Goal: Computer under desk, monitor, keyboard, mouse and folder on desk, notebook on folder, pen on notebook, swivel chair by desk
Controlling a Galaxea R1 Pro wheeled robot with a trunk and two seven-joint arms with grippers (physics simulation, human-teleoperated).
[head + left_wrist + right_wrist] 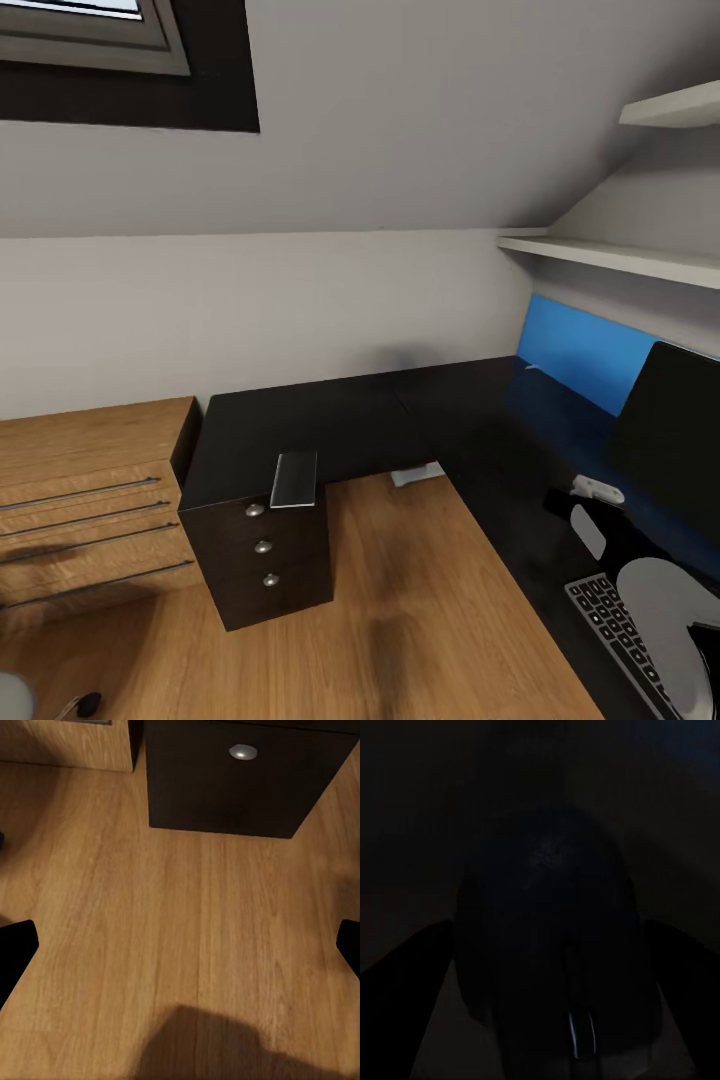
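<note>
mouse (551, 945) dead centre between right gripper (547, 967) jaws
jaws spread, flanking it; long axis along fingers. left gripper (180, 945) spread over floor (180, 907).

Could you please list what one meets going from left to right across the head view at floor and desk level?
Light wooden drawer unit → black drawers → desk → keyboard → monitor.
</note>
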